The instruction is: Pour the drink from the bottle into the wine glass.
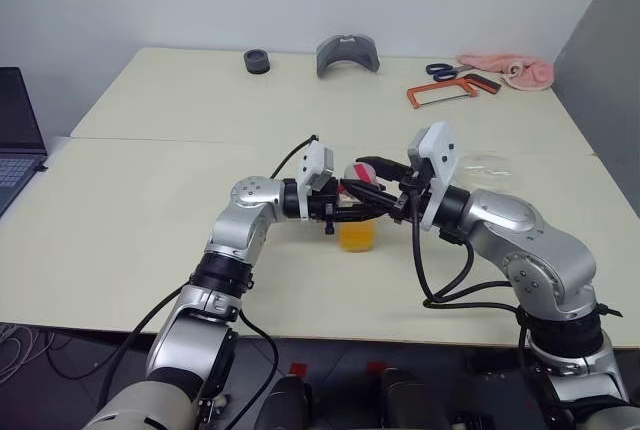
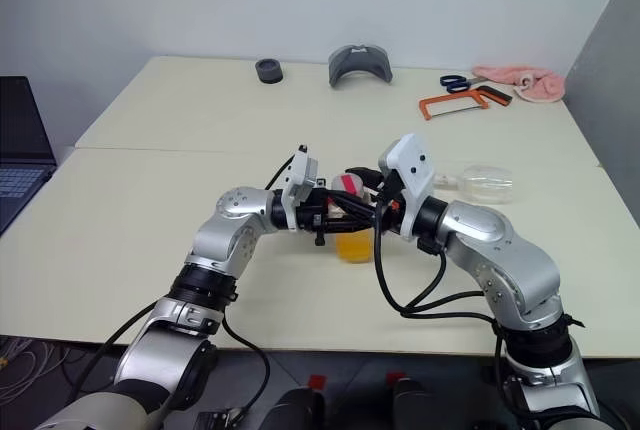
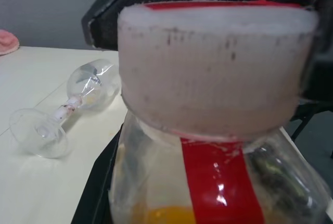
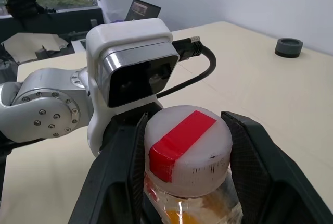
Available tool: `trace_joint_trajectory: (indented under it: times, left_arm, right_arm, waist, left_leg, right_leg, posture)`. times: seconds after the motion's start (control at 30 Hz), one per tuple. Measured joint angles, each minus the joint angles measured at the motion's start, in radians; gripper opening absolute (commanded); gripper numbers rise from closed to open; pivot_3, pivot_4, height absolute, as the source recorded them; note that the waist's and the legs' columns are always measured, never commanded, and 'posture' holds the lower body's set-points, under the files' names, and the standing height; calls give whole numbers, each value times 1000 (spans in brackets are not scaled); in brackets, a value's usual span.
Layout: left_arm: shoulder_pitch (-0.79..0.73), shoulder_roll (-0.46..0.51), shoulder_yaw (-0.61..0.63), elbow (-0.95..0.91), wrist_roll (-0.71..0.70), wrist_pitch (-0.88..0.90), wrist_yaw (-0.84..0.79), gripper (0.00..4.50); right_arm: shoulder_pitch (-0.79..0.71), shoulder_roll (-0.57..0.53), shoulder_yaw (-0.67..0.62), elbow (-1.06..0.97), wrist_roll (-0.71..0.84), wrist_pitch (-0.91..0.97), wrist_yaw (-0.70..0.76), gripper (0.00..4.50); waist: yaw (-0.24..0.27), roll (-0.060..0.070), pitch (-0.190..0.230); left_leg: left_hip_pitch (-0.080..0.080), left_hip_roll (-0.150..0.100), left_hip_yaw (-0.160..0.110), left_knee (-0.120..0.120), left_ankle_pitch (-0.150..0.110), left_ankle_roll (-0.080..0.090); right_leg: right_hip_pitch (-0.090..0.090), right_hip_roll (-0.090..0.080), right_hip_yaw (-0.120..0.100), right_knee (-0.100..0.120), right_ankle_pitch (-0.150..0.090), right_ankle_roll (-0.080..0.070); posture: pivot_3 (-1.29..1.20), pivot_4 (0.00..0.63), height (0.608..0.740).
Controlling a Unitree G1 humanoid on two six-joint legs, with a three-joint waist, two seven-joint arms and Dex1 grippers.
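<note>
Here, mid-frame, the left claw (image 2: 335,218) grips the bottle (image 1: 357,228) steady so the half-open right claw (image 4: 182,174), straddling its cap (image 4: 186,148), can unscrew it.

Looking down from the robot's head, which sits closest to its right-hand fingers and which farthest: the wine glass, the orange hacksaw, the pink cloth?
1. Wine glass, lying on its side just beyond the right gripper.
2. Orange hacksaw, farther back on the table.
3. Pink cloth, at the far right corner.
</note>
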Motion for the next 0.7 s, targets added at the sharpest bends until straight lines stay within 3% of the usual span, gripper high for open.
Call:
trace_joint_trajectory:
  times: [0.2,0.3,0.37,0.6,0.7]
  left_arm:
    - [-11,22,-23,0,19,-43,-61,1761]
    - [-32,24,-23,0,22,-44,-66,1761]
    - [-34,24,-23,1,28,-45,-66,1761]
    - [-30,25,-1,2,33,-39,-20,1733]
    - [-30,17,11,18,34,-42,10,1733]
  right_arm:
    - [-147,-138,73,243,-35,-224,403,1888]
    - [-198,-140,74,328,-36,-271,496,1888]
    - [-198,-140,72,333,-39,-277,505,1888]
    - [-68,-86,-21,236,-42,-225,323,4275]
    - [7,-27,-77,84,-10,-169,177,4281]
  waist:
    - [-2,1,4]
    - [-1,1,4]
    - [-1,1,4]
    - [1,1,4]
    - [1,1,4]
  left_leg:
    - [0,-1,4,1,0,0]
    - [0,0,4,2,0,0]
    - [-1,1,1,2,0,1]
    - [-12,1,-3,6,0,0]
    - [-15,1,-2,5,2,-3]
  right_leg:
    - [0,1,0,0,0,0]
    - [0,1,-1,0,0,0]
    - [0,0,0,0,0,0]
    - [-9,-2,-1,2,0,0]
    - [-14,-3,0,4,0,0]
  posture:
    - [0,150,740]
    - [0,150,740]
    - [0,150,740]
    - [0,150,740]
    - [0,150,740]
